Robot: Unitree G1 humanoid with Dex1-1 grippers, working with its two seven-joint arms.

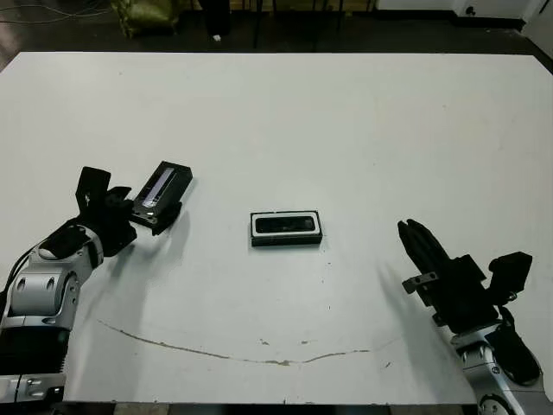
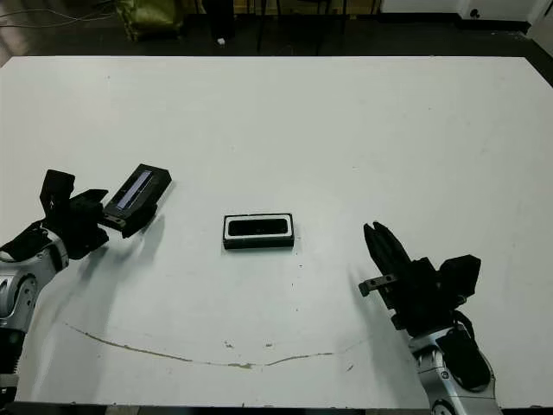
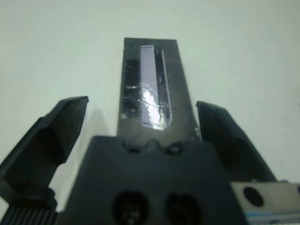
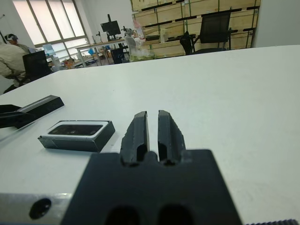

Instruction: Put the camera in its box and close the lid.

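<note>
The box [image 1: 286, 241], a black tray lined in white, sits at the table's middle. The camera [image 1: 285, 225], a slim black bar, lies inside it. The lid [image 1: 162, 192], black with a shiny pale strip, is far to the left and tilted. It lies between the spread fingers of my open left gripper [image 1: 130, 209]. In the left wrist view the lid [image 3: 150, 93] reaches back to the gripper's body, with a gap beside one finger [image 3: 61, 126]. My right gripper [image 1: 404, 228] is shut on nothing and points forward past the box's right side, well clear of it.
A thin brown streak [image 1: 233, 353] runs across the table near its front edge. Beyond the table, the right wrist view shows desks, chairs and a seated person [image 4: 11, 51].
</note>
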